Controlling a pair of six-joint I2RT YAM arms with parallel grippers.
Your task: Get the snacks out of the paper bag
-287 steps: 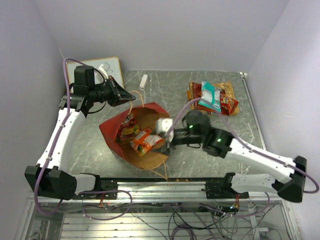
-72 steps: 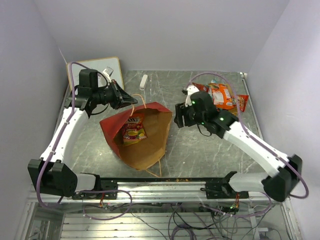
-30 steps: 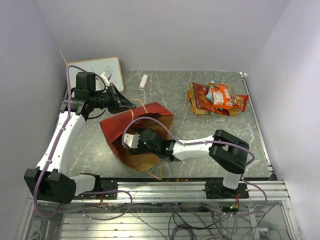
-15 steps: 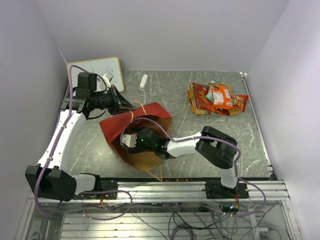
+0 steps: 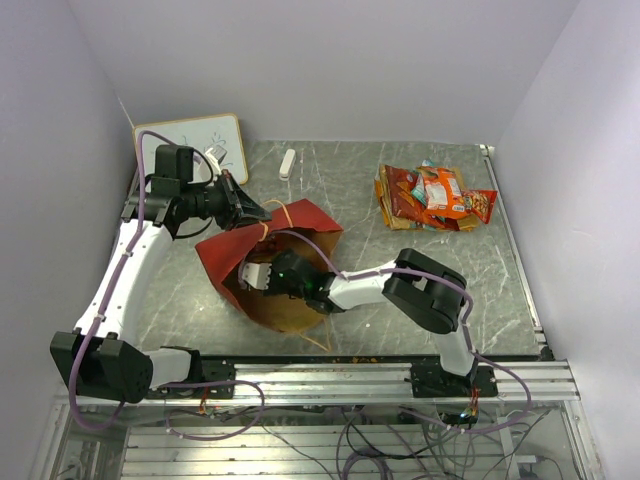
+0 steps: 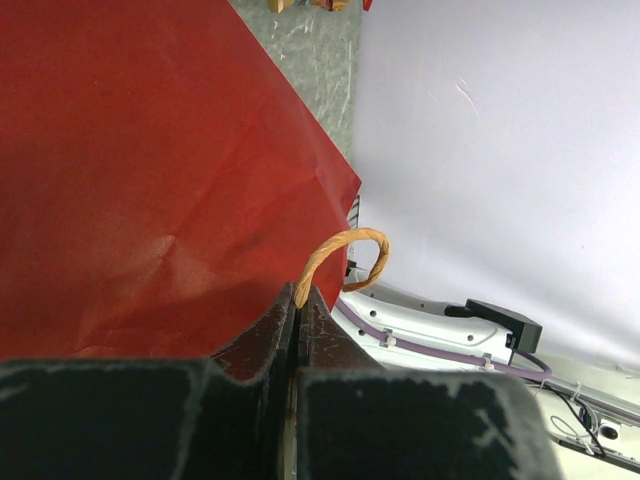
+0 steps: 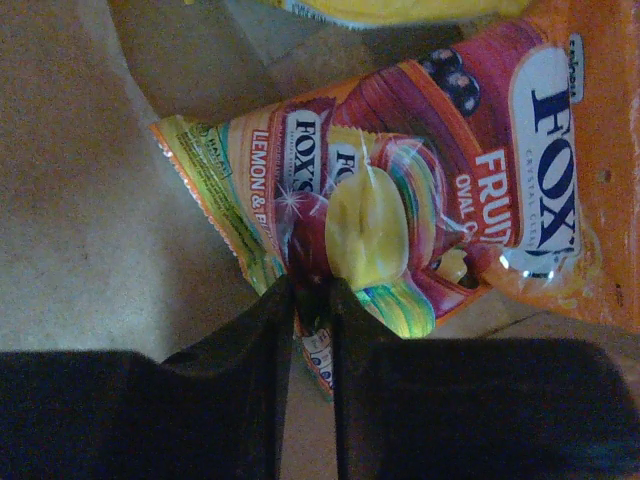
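Note:
The paper bag point(image 5: 215, 255) lies on its side, red outside, brown inside, mouth toward the near edge. My left gripper point(image 5: 262, 213) is shut on its tan cord handle point(image 6: 345, 250) and holds the top side up; the red wall point(image 6: 130, 170) fills much of the left wrist view. My right gripper point(image 5: 256, 275) is deep inside the bag, its jaws closing on the lower edge of an orange snack packet point(image 7: 420, 200) lying on the brown paper. Several snack packets point(image 5: 435, 197) lie in a pile at the back right of the table.
A whiteboard point(image 5: 200, 140) leans at the back left, and a small white stick point(image 5: 288, 162) lies beside it. The edge of a yellow packet point(image 7: 400, 8) shows further inside the bag. The right arm's elbow point(image 5: 425, 290) is raised high to the right of the bag.
The right arm left the pile at the back right and reached into the bag, going deeper to the left over the last second. The left gripper has kept hold of the handle.

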